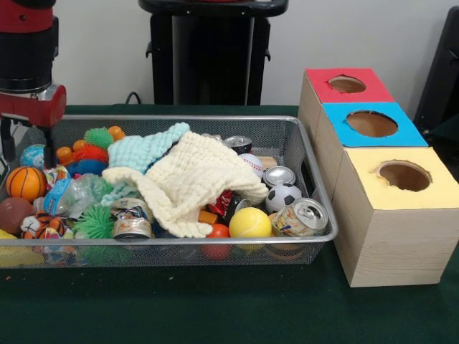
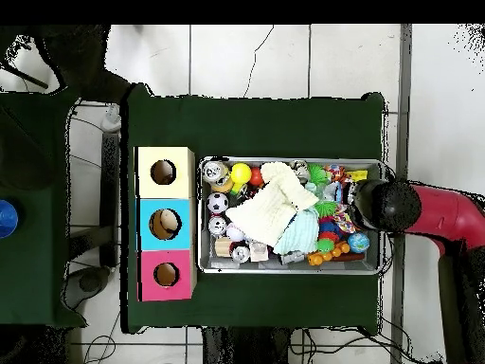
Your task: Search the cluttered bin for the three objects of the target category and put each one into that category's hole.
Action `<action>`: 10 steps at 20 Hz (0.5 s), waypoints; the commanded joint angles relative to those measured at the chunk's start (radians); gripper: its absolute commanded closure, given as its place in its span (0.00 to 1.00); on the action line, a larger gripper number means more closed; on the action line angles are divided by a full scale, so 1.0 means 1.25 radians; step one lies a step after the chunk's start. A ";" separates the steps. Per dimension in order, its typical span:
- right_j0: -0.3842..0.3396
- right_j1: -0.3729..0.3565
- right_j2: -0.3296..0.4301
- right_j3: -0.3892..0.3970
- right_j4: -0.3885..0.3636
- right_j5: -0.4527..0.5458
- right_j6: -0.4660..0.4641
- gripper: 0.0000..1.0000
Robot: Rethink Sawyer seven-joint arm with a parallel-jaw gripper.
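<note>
The wire mesh bin point(image 1: 315, 240) sits on the green table and is full of clutter; it also shows in the overhead view point(image 2: 289, 270). A small bit of white fabric with coloured spots point(image 1: 52, 175) peeks out at the bin's left end, mostly buried; other spotted pieces are hidden. My gripper point(image 1: 29, 159) hangs open and empty just above that end, its two dark fingers point(image 1: 49, 147) apart. In the overhead view the spotted fabric shows beside the arm's black head point(image 2: 386, 206). A cream waffle cloth point(image 1: 193, 179) and a mint-green cloth point(image 1: 147, 149) lie over the middle.
Three wooden boxes with round holes stand beside the bin: red point(image 1: 348, 84), blue point(image 1: 371, 123), yellow point(image 1: 405, 175). Something pale shows inside the blue box's hole point(image 2: 166, 225). Balls, crushed cans point(image 1: 301, 217) and spiky toys point(image 1: 95, 222) fill the bin.
</note>
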 commanded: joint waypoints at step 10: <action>0.100 0.037 -0.053 0.086 -0.007 -0.049 0.083 0.00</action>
